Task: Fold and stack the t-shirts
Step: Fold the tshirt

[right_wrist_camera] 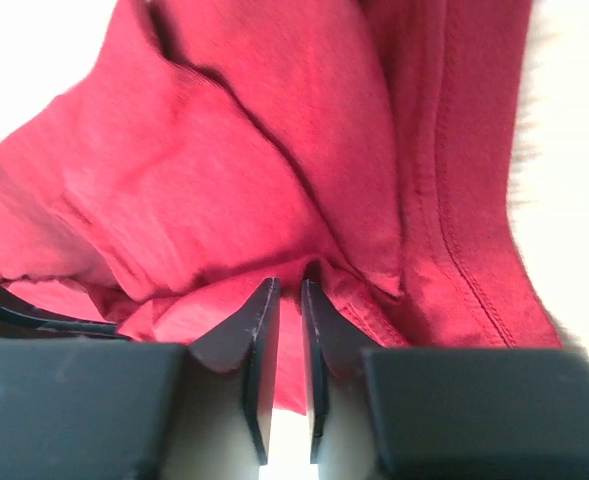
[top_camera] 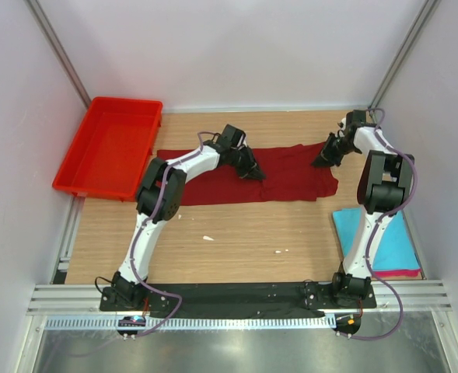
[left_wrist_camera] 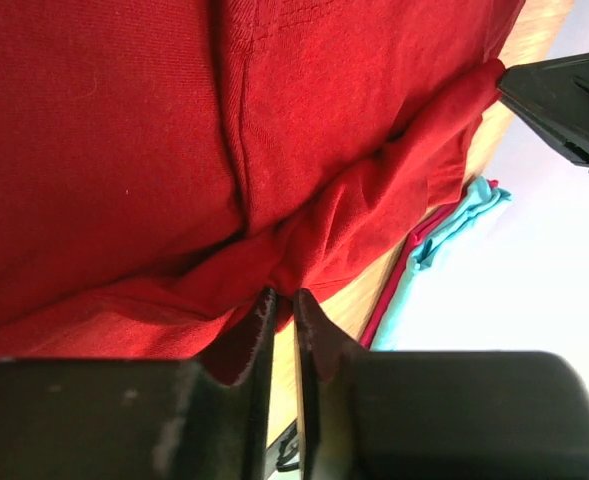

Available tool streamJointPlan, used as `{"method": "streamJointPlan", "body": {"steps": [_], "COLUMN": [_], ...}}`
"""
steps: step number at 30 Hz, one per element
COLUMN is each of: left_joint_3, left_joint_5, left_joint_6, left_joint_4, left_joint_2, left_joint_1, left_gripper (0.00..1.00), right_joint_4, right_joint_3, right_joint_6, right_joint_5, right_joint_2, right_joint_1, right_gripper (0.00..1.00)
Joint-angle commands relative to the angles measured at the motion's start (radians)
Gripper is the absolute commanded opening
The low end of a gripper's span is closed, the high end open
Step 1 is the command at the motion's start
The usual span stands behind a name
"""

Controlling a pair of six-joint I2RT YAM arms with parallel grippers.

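Looking down from top cam: maroon t-shirt [top_camera: 283,167] lies spread lengthwise across far half of table [top_camera: 244,233], wrinkled, folded into a long strip. Left hand [top_camera: 253,171] is down on its middle, right hand [top_camera: 323,159] at its right end. Turquoise t-shirt [top_camera: 380,233] is a flat rectangle at near right, lying on pink t-shirt [top_camera: 403,273], only a thin edge of pink showing. Red tray [top_camera: 108,148] sits far left, just beside maroon's left end. All 3 shirts lie outside it on the table. 1 tray, 2 hands.

Left wrist cam: left hand [left_wrist_camera: 282,300] nearly closed, tips pinching a raised ridge of maroon cloth. Turquoise & pink edges show beyond, at right.

Right wrist cam: right hand [right_wrist_camera: 286,290] only a slit apart, w/ a fold of maroon nipped at the tips. Fabric bunched, hem seam running down right side.
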Motion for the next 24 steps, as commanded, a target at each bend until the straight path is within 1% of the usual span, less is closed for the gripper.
{"method": "streamJointPlan", "body": {"steps": [1, 3, 10, 16, 17, 18, 19, 21, 24], "left_joint_3": [0.039, 0.037, -0.018, -0.056, -0.055, -0.052, -0.052, -0.056, -0.069], "left_joint_5": [0.018, 0.017, 0.003, 0.007, 0.013, 0.029, 0.036, 0.038, 0.041], "left_joint_6": [-0.013, -0.014, -0.04, -0.082, -0.085, -0.085, -0.086, -0.083, -0.079], "left_joint_4": [0.035, 0.035, 0.079, 0.153, 0.159, 0.164, 0.164, 0.167, 0.17], "left_joint_2": [0.0, 0.003, -0.014, -0.01, 0.0, 0.003, 0.006, 0.0, -0.006], "left_joint_1": [-0.001, 0.001, 0.016, 0.033, 0.033, 0.033, 0.033, 0.033, 0.033], "left_gripper": [0.11, 0.07, 0.06, 0.06, 0.08, 0.1, 0.15, 0.2, 0.21], "right_joint_4": [0.027, 0.03, 0.043, 0.016, 0.008, 0.005, 0.004, 0.013, 0.014], "right_joint_3": [0.055, 0.069, 0.118, 0.187, 0.193, 0.19, 0.181, 0.144, 0.095], "right_joint_6": [0.02, 0.043, 0.124, 0.117, 0.109, 0.103, 0.091, 0.075, 0.058], "right_joint_5": [-0.032, -0.049, -0.047, -0.052, -0.064, -0.069, -0.066, -0.07, -0.075], "right_joint_2": [0.004, 0.007, 0.056, 0.126, 0.128, 0.128, 0.122, 0.087, 0.045], "right_joint_1": [0.005, 0.004, 0.004, 0.001, 0.001, 0.002, 0.001, 0.001, 0.001], "right_gripper": [0.15, 0.1, 0.09, 0.08, 0.11, 0.15, 0.27, 0.31, 0.31]}}
